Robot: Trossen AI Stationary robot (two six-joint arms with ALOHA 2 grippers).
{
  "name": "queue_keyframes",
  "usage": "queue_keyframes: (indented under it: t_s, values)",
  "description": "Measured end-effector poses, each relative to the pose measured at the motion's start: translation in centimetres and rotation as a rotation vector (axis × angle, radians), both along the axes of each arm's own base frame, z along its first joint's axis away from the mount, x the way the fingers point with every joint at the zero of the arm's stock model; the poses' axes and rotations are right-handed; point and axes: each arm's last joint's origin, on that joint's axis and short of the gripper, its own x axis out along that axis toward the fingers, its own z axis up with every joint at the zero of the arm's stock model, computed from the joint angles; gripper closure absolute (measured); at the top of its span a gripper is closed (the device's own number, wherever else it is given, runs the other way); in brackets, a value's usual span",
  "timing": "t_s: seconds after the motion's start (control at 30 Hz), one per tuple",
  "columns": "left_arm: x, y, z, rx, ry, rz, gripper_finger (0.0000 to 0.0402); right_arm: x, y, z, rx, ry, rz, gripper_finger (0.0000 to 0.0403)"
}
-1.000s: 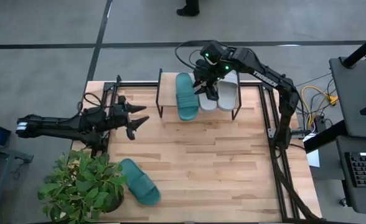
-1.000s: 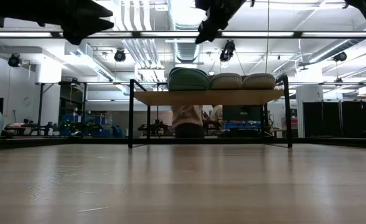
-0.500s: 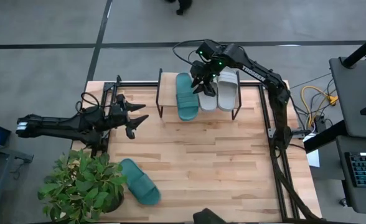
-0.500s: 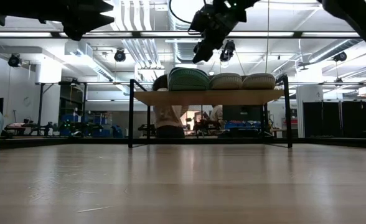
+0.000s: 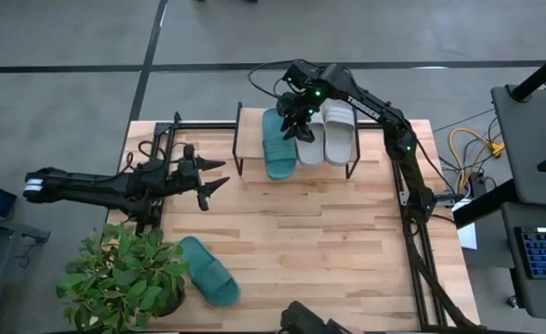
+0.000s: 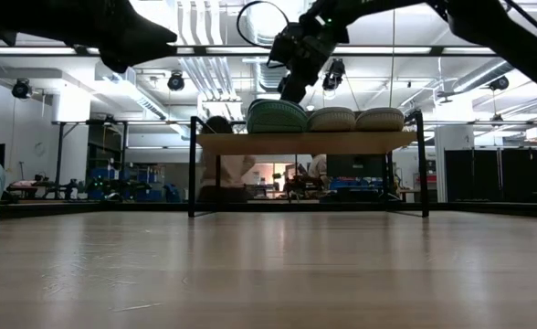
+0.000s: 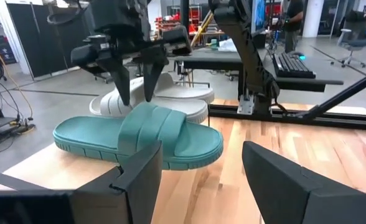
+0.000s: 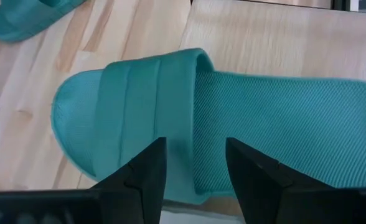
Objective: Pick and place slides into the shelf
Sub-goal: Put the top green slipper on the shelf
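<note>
The shelf (image 5: 250, 148) stands at the table's far edge. On its board lie a teal slide (image 5: 275, 148) and two grey slides (image 5: 312, 148) (image 5: 339, 134), side by side. My right gripper (image 5: 296, 123) slants down over the teal slide's strap (image 8: 145, 106), open, fingertips just above it (image 7: 134, 93). A second teal slide (image 5: 208, 271) lies sole-down on the table at the near left. My left gripper (image 5: 214, 178) is held level and open above the table's left side, nothing between its fingers (image 7: 201, 162). My right gripper's fingertips (image 7: 122, 93) stand right at the top of the teal slide's strap (image 7: 147, 121), coming from above and slanting. I cannot tell whether they touch it. The slide lies flat on the shelf's board.
A potted plant (image 5: 117, 278) fills the near left corner beside the loose teal slide. Black frame rails (image 5: 408, 213) run along the table's right side. The table's middle and near right show bare wood (image 5: 329, 250). A person (image 6: 218, 169) shows behind the shelf.
My right gripper has come down and a little toward the table's left, from above the grey slides to just over the teal slide's strap on the shelf. The slides have not moved.
</note>
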Motion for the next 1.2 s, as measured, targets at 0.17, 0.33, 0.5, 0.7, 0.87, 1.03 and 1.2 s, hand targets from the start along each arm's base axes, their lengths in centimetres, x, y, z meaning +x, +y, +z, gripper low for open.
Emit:
queue_keyframes:
  t_s: [0.17,0.33,0.5,0.7,0.87,1.03,1.2]
  values:
    - [0.03,0.0,-0.02,0.0,0.0,0.0,0.0194,0.01,-0.01,0.07,0.007,0.001,-0.015,0.0248]
    - [-0.07,0.0,0.05,0.0,-0.006,0.0,0.0194,-0.17,0.11,0.11,0.018,0.015,-0.019,0.0248]
    - [-0.14,0.0,0.11,0.0,-0.01,0.0,0.0194,-0.4,0.27,0.02,0.036,0.041,-0.019,0.0248]
    - [-0.1,0.0,0.08,0.0,-0.008,0.0,0.0194,-0.34,0.22,-0.12,0.034,0.043,-0.015,0.0248]
    - [-0.02,0.0,-0.03,-0.001,0.001,0.0,0.0194,-0.12,0.07,-0.61,0.036,0.053,-0.012,0.0249]
    - [0.02,0.0,-0.09,-0.001,0.006,0.0,0.0194,-0.03,0.0,-0.83,0.025,0.058,-0.002,0.0263]
    - [0.01,0.01,-0.08,0.0,0.005,0.0,0.0194,-0.04,0.01,-0.84,0.012,0.053,0.02,0.0305]
